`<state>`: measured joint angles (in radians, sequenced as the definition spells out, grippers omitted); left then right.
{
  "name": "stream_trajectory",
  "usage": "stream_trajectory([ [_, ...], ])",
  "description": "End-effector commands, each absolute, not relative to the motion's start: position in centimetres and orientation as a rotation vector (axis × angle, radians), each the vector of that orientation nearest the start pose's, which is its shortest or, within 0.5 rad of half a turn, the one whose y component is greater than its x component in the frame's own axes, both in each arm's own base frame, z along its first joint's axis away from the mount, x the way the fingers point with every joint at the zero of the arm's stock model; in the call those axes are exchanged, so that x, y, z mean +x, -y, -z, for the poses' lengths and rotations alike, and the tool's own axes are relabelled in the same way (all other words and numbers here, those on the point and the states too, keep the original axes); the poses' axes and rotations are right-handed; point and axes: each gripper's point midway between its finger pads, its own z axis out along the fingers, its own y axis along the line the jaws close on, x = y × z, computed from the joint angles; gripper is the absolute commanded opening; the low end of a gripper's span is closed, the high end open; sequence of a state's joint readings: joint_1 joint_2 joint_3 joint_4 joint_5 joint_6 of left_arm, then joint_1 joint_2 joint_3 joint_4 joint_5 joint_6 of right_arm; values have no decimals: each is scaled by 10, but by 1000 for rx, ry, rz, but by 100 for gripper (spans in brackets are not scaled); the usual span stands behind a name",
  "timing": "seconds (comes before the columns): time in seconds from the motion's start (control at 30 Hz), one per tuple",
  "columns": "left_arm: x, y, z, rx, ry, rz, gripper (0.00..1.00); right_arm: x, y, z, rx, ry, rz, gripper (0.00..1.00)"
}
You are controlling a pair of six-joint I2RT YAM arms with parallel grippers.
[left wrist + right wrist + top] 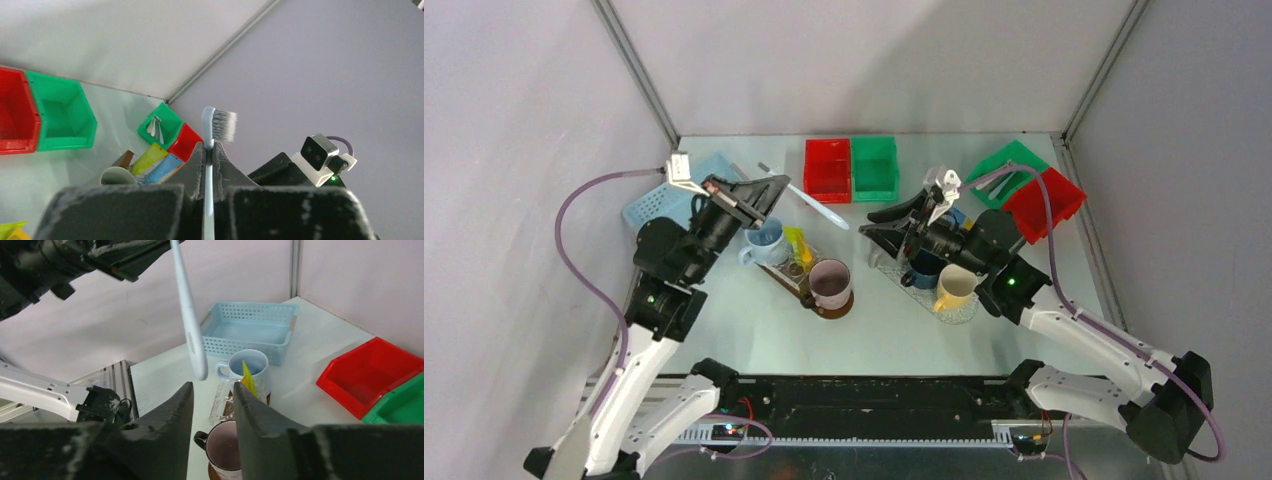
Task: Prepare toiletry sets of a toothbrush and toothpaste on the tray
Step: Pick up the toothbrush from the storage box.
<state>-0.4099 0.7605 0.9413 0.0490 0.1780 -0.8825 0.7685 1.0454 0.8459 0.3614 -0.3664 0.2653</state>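
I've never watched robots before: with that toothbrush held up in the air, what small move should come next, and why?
Probably the right gripper should back away from the handle of the toothbrush. The left gripper is shut on it near the bristles, and the handle's free end hangs just short of the right one, which is open and facing it. It looks like a handover just made.
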Motion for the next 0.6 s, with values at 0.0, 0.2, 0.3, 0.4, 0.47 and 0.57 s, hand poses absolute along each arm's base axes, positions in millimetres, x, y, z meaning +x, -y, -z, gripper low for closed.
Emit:
stream_trajectory([
  [0.0, 249, 145, -432, -257, -1352, 1055, 0, 220, -296, -372, -634, -1305, -1090, 42],
  [0.2, 238, 100, -414, -390, -1290, 883, 0, 230, -254, -373, -539, -1376, -1004, 55],
  [0.3, 236, 78, -393, -477, -1275, 801, 0, 230, -229, -377, -475, -1391, -939, 61],
  [0.4, 226, 59, -379, -538, -1229, 755, 0, 232, -204, -372, -404, -1423, -866, 66],
  [0.47, 221, 47, -369, -577, -1203, 727, 0, 230, -187, -371, -355, -1422, -824, 70],
  [0.57, 216, 32, -354, -637, -1180, 680, 0, 223, -163, -370, -292, -1420, -762, 75],
])
